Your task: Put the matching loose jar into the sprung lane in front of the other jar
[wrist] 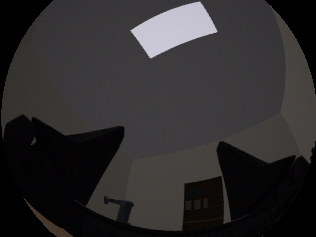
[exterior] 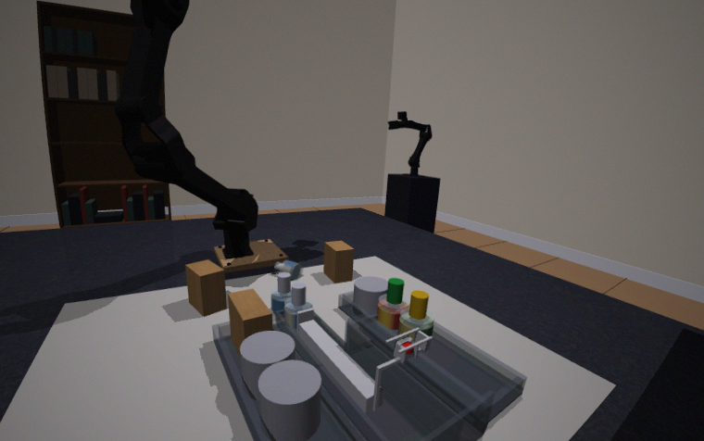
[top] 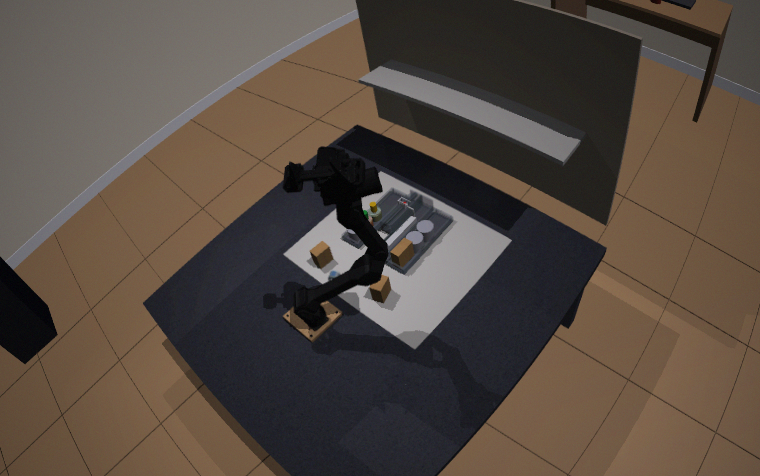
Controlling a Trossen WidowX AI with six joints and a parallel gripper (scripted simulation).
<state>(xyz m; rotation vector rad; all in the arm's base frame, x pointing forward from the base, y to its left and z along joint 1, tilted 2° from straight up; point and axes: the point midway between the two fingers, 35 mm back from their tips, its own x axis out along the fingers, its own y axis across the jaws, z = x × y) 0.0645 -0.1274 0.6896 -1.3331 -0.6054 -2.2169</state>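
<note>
Black pincer (top: pixel 292 178), raised high above the table, fingers spread wide and gripping nothing, its camera facing the ceiling. Well below it, two jars stand in the tray's (exterior: pixel 470 358) near lane: green-capped jar (exterior: pixel 393 306) in front, touching yellow-capped jar (exterior: pixel 417 314) behind it.

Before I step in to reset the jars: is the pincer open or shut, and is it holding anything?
Pincer: open wide, holding nothing, raised well above the tray and pointing out into the room.
</note>
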